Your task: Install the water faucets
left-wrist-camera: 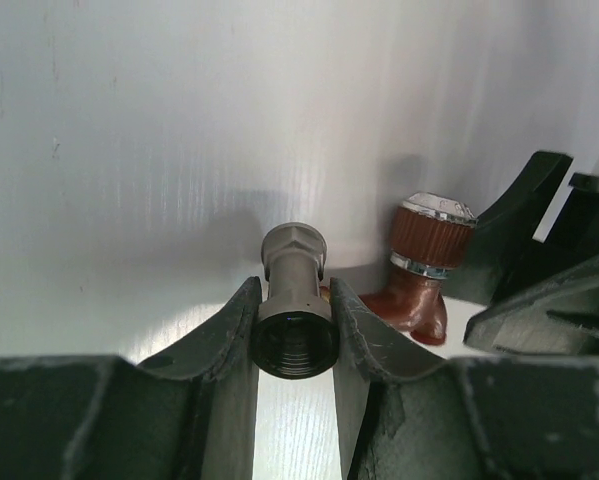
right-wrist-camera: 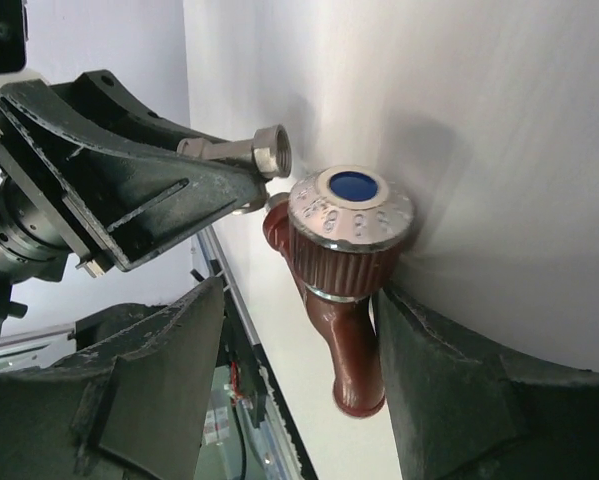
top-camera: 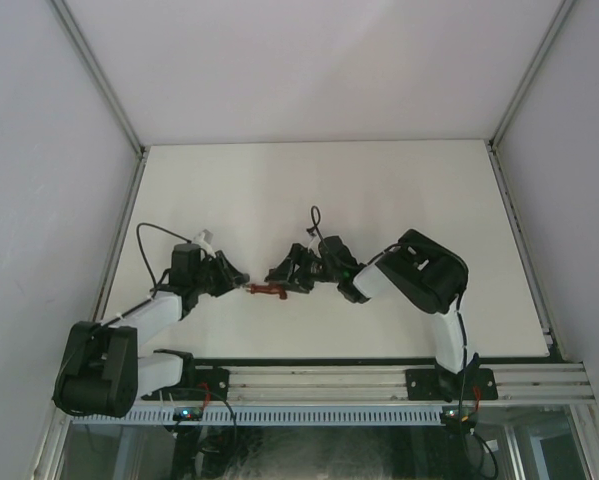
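a white desk (top-camera: 319,190) sits between plain white enclosure walls (top-camera: 39,150), with an aluminium rail (top-camera: 319,380) along its near edge.

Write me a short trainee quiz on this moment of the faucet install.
1. True or false: the left tool is shut on the grey metal fitting.
2. What colour is the knob cap of the red-brown tap body? A red, B blue, C green.
3. Fill in: the tap body lies between the fingers of the ___ tool.
Key: 1 true; 2 B; 3 right, meaning the right tool.
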### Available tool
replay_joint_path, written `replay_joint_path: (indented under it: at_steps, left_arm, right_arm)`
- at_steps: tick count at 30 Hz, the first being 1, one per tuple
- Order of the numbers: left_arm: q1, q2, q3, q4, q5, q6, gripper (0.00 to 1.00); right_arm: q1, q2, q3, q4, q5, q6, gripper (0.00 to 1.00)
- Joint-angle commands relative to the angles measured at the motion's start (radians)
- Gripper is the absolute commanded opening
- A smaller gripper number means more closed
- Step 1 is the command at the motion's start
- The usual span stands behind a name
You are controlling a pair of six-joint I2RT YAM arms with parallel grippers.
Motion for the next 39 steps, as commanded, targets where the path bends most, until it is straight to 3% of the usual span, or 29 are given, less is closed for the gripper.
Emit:
replay_joint_path:
  at_steps: [1,8,12,18,20,24,26,28,32,39]
  left_arm:
    - [-0.002,0.016,0.006,0.041,0.048,0.029,0.00]
    - [-0.001,0.003,-0.049,0.076,0.027,-0.027,0.00]
    - [-0.002,0.001,-0.052,0.075,0.021,-0.036,0.00]
    - [-0.002,0.007,-0.071,0.108,0.026,-0.050,0.00]
    - [-0.002,0.010,-0.077,0.124,0.030,-0.076,0.00]
    - [-0.001,0.012,-0.075,0.130,0.036,-0.081,0.00]
    - [-0.002,0.014,-0.074,0.131,0.032,-0.083,0.00]
    - [-0.002,0.013,-0.072,0.132,0.029,-0.085,0.00]
    - [-0.002,-0.039,-0.065,0.103,0.003,-0.094,0.00]
    - [-0.001,-0.231,-0.089,0.018,-0.066,-0.121,0.00]
  right_arm:
    - [0.069,-0.002,-0.010,0.086,0.087,0.071,0.60]
    - [0.079,0.077,-0.006,0.231,0.092,0.144,0.56]
    - [0.074,0.059,-0.006,0.174,0.143,0.126,0.43]
    - [0.087,0.068,0.001,0.205,0.113,0.150,0.38]
    - [0.095,0.079,0.014,0.203,0.095,0.139,0.28]
    - [0.081,0.081,0.042,0.167,0.062,0.098,0.17]
    - [0.070,0.079,0.057,0.117,0.048,0.085,0.23]
    - [0.064,0.075,0.058,0.088,0.047,0.073,0.17]
    - [0.058,0.028,0.010,0.083,0.083,0.031,0.00]
    - [0.052,-0.103,-0.121,0.066,0.229,-0.062,0.00]
